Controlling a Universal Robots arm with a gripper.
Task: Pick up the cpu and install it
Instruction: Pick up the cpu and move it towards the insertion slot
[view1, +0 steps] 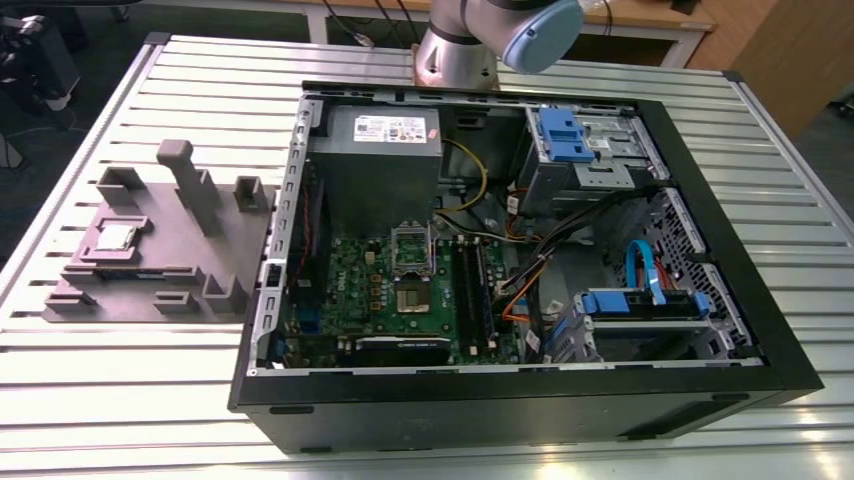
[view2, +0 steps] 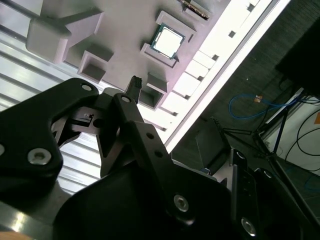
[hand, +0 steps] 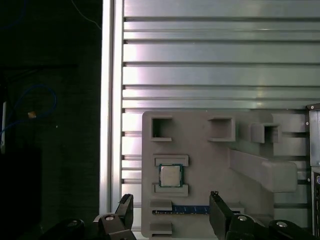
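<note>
The cpu (view1: 118, 236) is a small silver square chip. It lies flat in a recess on the grey-mauve plastic block (view1: 160, 262), on the table at the exterior view's left, outside the computer case. In both wrist views the cpu (hand: 170, 175) (view2: 166, 40) sits between two raised lips of the block. My gripper (hand: 171, 211) hangs above the block, open, with nothing between its fingers. The chip lies just beyond the gap between the two black fingertips (hand: 125, 206). One fingertip (view2: 134, 84) points toward the block.
The open computer case (view1: 694, 330) lies on its side on the slatted metal table (view1: 80, 400), with the green motherboard (view1: 360, 290) and its dark socket frame (view1: 410, 293) inside. A grey power-supply box (view1: 380, 150) and blue drive brackets (view1: 561, 135) stand nearby. The block's upright posts (view1: 180, 175) rise beside the chip.
</note>
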